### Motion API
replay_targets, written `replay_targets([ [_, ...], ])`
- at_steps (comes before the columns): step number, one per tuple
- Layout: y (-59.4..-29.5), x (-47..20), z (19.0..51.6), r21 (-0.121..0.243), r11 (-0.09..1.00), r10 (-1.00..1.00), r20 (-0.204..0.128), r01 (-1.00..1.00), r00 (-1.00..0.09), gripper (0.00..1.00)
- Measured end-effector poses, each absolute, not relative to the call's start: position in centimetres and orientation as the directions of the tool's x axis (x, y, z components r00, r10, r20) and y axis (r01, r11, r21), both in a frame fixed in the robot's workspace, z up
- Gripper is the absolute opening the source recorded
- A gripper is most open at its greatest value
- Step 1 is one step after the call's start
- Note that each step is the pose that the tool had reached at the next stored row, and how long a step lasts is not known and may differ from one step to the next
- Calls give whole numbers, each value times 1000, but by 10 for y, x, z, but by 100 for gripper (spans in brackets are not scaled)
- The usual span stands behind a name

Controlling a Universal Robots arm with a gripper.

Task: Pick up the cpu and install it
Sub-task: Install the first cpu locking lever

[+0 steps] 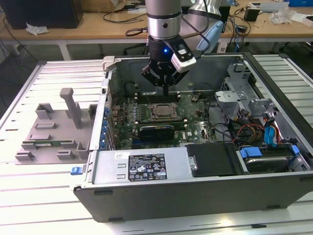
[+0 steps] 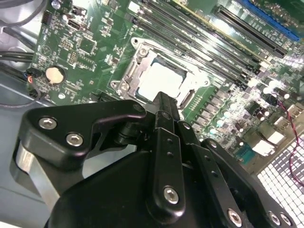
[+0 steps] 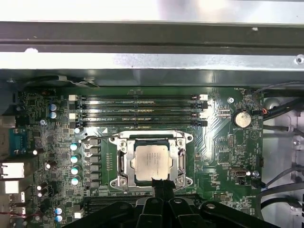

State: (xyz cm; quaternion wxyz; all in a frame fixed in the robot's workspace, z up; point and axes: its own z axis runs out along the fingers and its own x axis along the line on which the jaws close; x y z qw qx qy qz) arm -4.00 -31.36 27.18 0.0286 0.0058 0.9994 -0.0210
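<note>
- The cpu (image 1: 162, 111) is seen seated in the socket (image 3: 121, 161), at the exterior view's centre.
- The gripper (image 1: 166, 92) is noted near it, pressed together, nothing held.
- Judged light, stiff, fragile; best taken by opposite edges.

We see a thick round arm of silver-grey metal (image 1: 164, 14), with a black band near its lower end. Under it sits the matte black gripper (image 1: 166, 90), and a small blue light (image 1: 166, 49) glows on its body. A white and grey box-shaped camera (image 1: 184, 57) is fixed at its side, and a thin black cable (image 1: 198, 24) loops beside the arm. In the second wrist view, flat black links carry round silver screws (image 2: 74, 139).
</note>
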Motion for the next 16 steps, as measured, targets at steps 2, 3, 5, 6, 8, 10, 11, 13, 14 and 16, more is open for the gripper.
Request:
replay_targets([
  [2,-314,-50,272,-42,999,11,-57,13,-998,11],
  [3,-314,-52,272,-42,999,10,-57,13,-998,11],
  [5,-314,-61,272,-42,999,11,-57,13,-998,11],
  [6,-314,-67,272,-42,999,10,-57,13,-998,11],
  [8,-314,-77,272,-42,999,10,-57,13,-998,11],
  [10,-314,-83,272,-42,999,11,-57,13,-998,11],
  [11,-314,-87,272,-42,999,10,-57,13,-998,11],
  [13,-314,-93,272,-42,999,11,-57,13,-998,11],
  [14,-314,-97,271,-42,999,11,-57,13,-998,11],
  [16,-314,-104,271,-10,1000,12,-57,13,-998,11],
])
